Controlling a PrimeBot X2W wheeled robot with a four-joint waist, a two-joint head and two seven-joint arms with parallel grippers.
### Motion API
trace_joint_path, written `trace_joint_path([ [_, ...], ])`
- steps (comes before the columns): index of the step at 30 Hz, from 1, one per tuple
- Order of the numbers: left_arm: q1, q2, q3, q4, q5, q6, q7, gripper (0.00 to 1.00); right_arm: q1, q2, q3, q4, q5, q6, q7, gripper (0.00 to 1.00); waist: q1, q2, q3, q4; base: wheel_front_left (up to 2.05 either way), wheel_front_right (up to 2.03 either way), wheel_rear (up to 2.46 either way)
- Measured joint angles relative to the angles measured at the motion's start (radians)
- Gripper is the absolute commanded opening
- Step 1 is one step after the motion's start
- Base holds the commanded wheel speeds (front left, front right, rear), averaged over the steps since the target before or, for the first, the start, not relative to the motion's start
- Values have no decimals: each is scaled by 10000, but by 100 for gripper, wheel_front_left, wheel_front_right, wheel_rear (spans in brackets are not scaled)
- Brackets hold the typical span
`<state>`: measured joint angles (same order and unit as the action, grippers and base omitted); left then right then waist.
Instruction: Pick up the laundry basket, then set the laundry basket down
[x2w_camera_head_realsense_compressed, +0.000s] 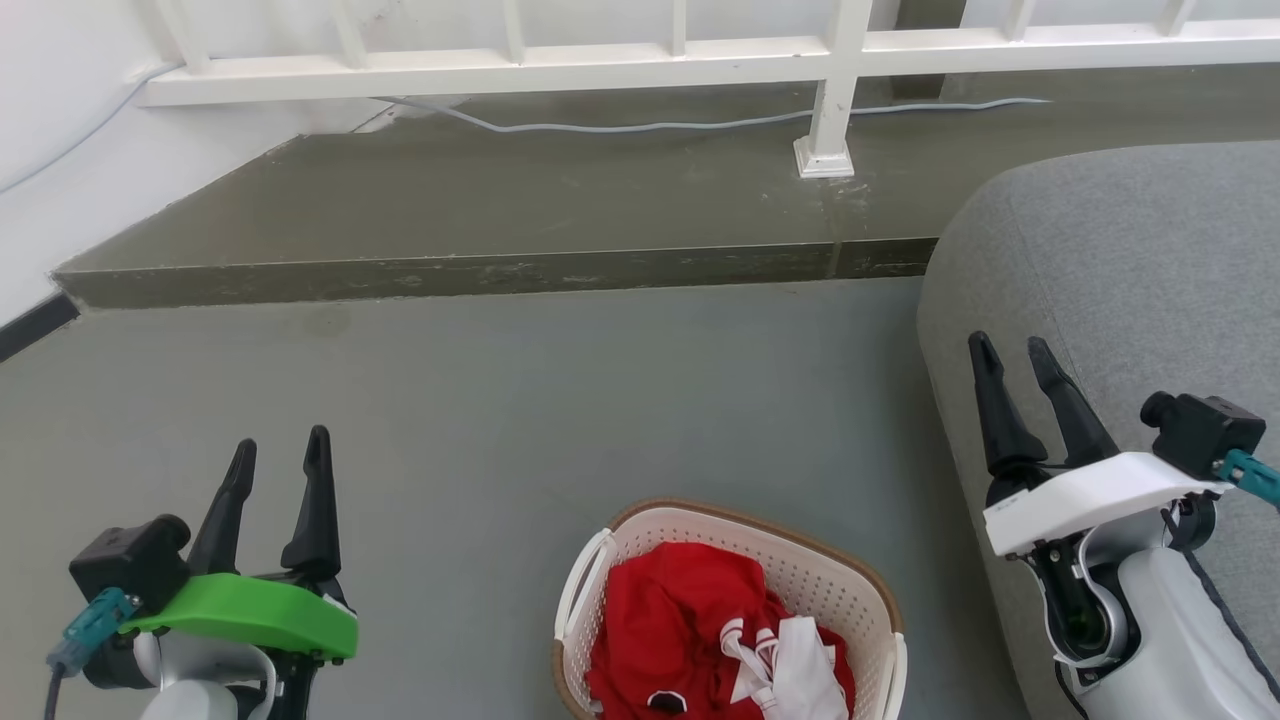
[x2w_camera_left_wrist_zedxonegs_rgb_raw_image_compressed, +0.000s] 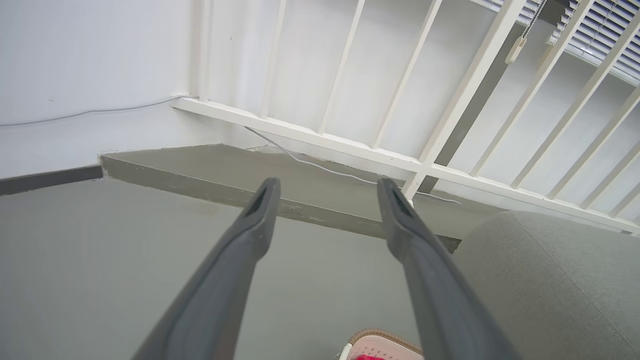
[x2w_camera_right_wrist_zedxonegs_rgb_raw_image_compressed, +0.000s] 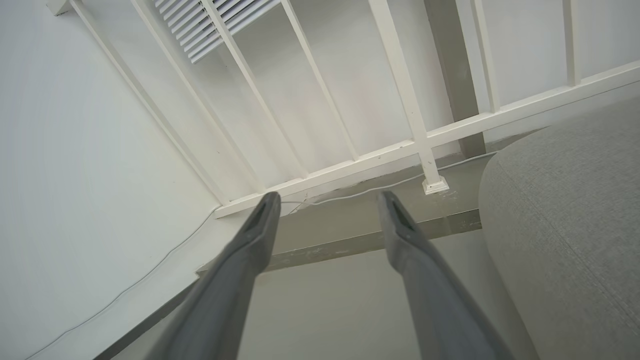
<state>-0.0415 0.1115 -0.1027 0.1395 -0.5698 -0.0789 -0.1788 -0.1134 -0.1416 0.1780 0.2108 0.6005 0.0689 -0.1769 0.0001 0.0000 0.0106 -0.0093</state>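
So the small cream-white perforated plastic laundry basket (x2w_camera_head_realsense_compressed: 800, 570) with a brown woven-look rim sits on the grey floor (x2w_camera_head_realsense_compressed: 500, 400), red clothing (x2w_camera_head_realsense_compressed: 680, 620) bundled inside. The left end effector (x2w_camera_head_realsense_compressed: 283, 440) and right end effector (x2w_camera_head_realsense_compressed: 1009, 343) hang either side, well apart from it, fingers spread, holding nothing.

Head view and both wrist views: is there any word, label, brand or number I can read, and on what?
No readable text anywhere.
The red garment in the laundry basket has a dark patch at the picture's bottom edge: cut off, no letters legible.
The left gripper and right gripper carry no visible markings.
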Motion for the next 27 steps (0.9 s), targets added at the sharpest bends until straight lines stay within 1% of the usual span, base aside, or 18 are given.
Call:
trace_joint_path([
  [5,0,-4,-19,-121,692,0,-174,100,-33,0,109,-15,-652,-2,-169,100,0,0,-19,-14,0,0,0],
  [6,0,-6,-36,-163,1051,-2,-245,100,-33,0,167,-13,-878,-2,-222,100,0,0,-23,-20,0,0,0],
  [20,-5,-52,-111,-445,2917,-92,-725,100,-225,-10,385,-15,-2688,-2,-731,100,-1,0,-11,-61,0,0,0],
  [27,-7,-113,-59,-462,2978,-142,-729,100,-226,6,366,-13,-2924,-2,-748,100,-1,0,6,-74,0,0,0],
])
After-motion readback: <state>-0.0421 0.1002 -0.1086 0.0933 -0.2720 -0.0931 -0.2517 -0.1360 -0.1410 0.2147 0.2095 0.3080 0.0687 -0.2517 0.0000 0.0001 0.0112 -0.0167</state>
